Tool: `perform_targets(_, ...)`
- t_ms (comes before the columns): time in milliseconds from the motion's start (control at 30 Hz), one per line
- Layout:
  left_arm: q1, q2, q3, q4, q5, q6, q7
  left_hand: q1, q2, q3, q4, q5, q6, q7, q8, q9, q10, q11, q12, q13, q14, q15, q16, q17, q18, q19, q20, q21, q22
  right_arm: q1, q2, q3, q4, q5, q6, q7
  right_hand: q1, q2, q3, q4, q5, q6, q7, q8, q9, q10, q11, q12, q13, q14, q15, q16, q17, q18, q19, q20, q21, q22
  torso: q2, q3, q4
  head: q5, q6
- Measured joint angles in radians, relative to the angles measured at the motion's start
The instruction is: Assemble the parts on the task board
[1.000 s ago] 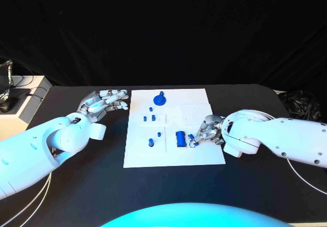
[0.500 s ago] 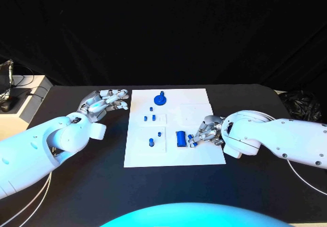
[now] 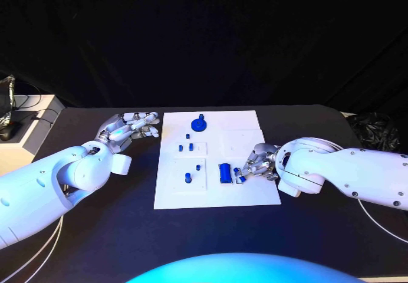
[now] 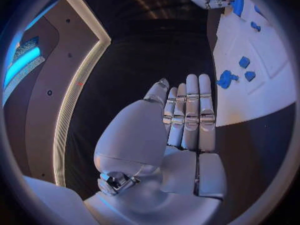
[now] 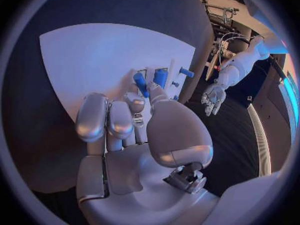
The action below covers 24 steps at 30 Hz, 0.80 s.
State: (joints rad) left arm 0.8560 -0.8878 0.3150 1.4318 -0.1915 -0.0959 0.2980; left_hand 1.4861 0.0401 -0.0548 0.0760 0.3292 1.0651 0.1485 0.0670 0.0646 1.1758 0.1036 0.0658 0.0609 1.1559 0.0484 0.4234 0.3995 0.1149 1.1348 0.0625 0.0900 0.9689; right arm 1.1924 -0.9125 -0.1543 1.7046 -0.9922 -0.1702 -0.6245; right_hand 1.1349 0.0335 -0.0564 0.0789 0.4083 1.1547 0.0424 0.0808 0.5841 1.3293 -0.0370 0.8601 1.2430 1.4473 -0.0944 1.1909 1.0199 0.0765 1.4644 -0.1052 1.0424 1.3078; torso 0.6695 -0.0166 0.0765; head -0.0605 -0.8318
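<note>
Over on the left of the head view, the left hand (image 3: 127, 128) hovers above the black table (image 3: 102, 236) just beside the white board (image 3: 217, 197), fingers stretched out straight and side by side, holding nothing. Moving across the board: a round blue piece (image 3: 199, 124) near the top edge, two little pegs (image 3: 188, 146) below it in the middle, two more pegs (image 3: 193, 172) lower down. Then a bigger blue block (image 3: 224, 173) lying right of centre. Right beside it, the right hand (image 3: 257, 165) has its fingers curled in, pinching a small blue peg (image 3: 239, 174) at the fingertips (image 5: 150, 87), low over the board
</note>
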Motion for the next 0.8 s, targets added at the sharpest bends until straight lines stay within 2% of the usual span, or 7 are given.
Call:
perform_targets(33, 0.000, 0.000, 0.000, 0.000, 0.000, 0.000, 0.000, 0.000, 0.000, -0.001, 0.001, 0.000, 0.000, 0.000, 0.000, 0.000, 0.000, 0.000, 0.000, 0.000, 0.000, 0.000, 0.000, 0.000, 0.000, 0.000, 0.000, 0.000, 0.000, 0.000, 0.000, 0.000, 0.000, -0.002, -0.002, 0.000, 0.008, 0.018, 0.013, -0.005, 0.020, 0.001, -0.001, 0.000, 0.000, 0.000, 0.000, 0.000, 0.000, 0.000, 0.000, 0.000, 0.000, 0.000, 0.000, 0.000, 0.000, 0.000, 0.000, 0.0000, 0.0001, 0.000, 0.000)
perform_targets(67, 0.000, 0.000, 0.000, 0.000, 0.000, 0.000, 0.000, 0.000, 0.000, -0.003, 0.003, 0.000, 0.000, 0.000, 0.000, 0.000, 0.000, 0.000, 0.000, 0.000, 0.000, 0.000, 0.000, 0.000, 0.000, 0.000, 0.000, 0.000, 0.000, 0.000, 0.000, 0.000, 0.000, -0.003, -0.002, 0.000, 0.011, 0.023, 0.018, -0.008, 0.029, 0.002, -0.002, 0.000, 0.000, 0.000, 0.000, 0.000, 0.000, 0.000, 0.000, 0.000, 0.000, 0.000, 0.000, 0.000, 0.000, 0.000, 0.000, 0.0000, 0.0001, 0.000, 0.000)
perform_targets(200, 0.000, 0.000, 0.000, 0.000, 0.000, 0.000, 0.000, -0.007, -0.001, -0.003, 0.003, 0.000, 0.000, 0.000, 0.000, 0.000, 0.000, 0.000, 0.000, 0.000, 0.000, 0.000, 0.000, 0.000, 0.000, 0.000, 0.000, 0.000, -0.001, 0.000, -0.001, 0.000, 0.002, -0.007, -0.003, -0.001, 0.011, 0.028, 0.066, -0.022, 0.040, 0.010, -0.003, -0.002, -0.014, 0.000, 0.000, 0.000, 0.000, 0.000, 0.000, 0.000, 0.000, 0.000, 0.000, 0.000, 0.004, 0.000, 0.000, -0.0001, 0.0001, 0.000, -0.001)
perform_targets(333, 0.000, 0.000, 0.000, 0.000, 0.000, 0.001, 0.000, -0.008, 0.000, -0.003, 0.003, 0.000, 0.000, 0.000, 0.000, 0.000, 0.000, 0.000, 0.000, 0.000, 0.000, 0.000, 0.000, 0.000, 0.000, 0.000, 0.000, 0.000, -0.001, 0.000, -0.001, 0.000, 0.003, -0.010, -0.004, -0.001, 0.007, 0.024, 0.102, -0.031, 0.039, 0.015, -0.005, -0.006, -0.019, 0.006, -0.002, -0.004, 0.000, 0.000, 0.000, 0.000, 0.001, 0.000, 0.000, 0.000, 0.004, 0.000, 0.000, -0.0002, 0.0003, 0.000, -0.002)
perform_targets(400, 0.000, 0.000, 0.000, 0.000, 0.000, 0.001, 0.000, -0.008, 0.000, -0.003, 0.003, 0.000, 0.000, 0.000, 0.000, 0.000, 0.000, 0.000, 0.000, 0.000, 0.000, 0.000, 0.000, 0.000, 0.000, 0.000, 0.000, 0.000, -0.001, 0.000, -0.001, 0.000, 0.004, -0.012, -0.004, -0.001, -0.004, 0.013, 0.122, -0.034, 0.039, 0.016, -0.005, -0.006, -0.020, 0.006, -0.002, -0.004, 0.000, 0.000, 0.000, 0.000, 0.002, 0.000, 0.000, 0.000, 0.008, 0.000, 0.000, -0.0002, 0.0003, 0.001, -0.003)
perform_targets(700, 0.000, -0.001, 0.000, 0.000, 0.000, 0.001, -0.002, -0.008, 0.000, -0.003, 0.003, 0.000, 0.000, 0.000, 0.000, 0.000, 0.000, 0.000, 0.000, 0.000, 0.000, 0.000, 0.000, 0.000, 0.000, 0.000, 0.000, 0.000, -0.001, 0.000, -0.002, 0.000, 0.010, -0.014, -0.003, -0.001, -0.013, 0.004, 0.126, -0.033, 0.039, 0.019, -0.008, -0.008, -0.020, 0.007, -0.001, -0.004, 0.000, 0.000, 0.000, 0.000, 0.004, 0.000, 0.000, 0.000, 0.008, 0.000, 0.000, -0.0006, 0.0002, 0.002, -0.006)
perform_targets(800, 0.000, -0.001, 0.000, 0.000, 0.000, 0.001, -0.002, -0.008, 0.000, -0.003, 0.003, 0.000, 0.000, 0.000, 0.000, 0.000, 0.000, 0.000, 0.000, 0.000, 0.000, 0.000, 0.000, 0.000, 0.000, 0.000, 0.000, 0.000, -0.001, -0.001, -0.002, 0.000, 0.013, -0.014, -0.002, 0.000, -0.018, 0.007, 0.126, -0.034, 0.039, 0.019, -0.008, -0.008, -0.020, 0.007, -0.001, -0.004, 0.000, 0.000, 0.000, 0.000, 0.004, 0.000, 0.000, 0.000, 0.008, 0.000, 0.000, -0.0005, 0.0001, 0.002, -0.006)
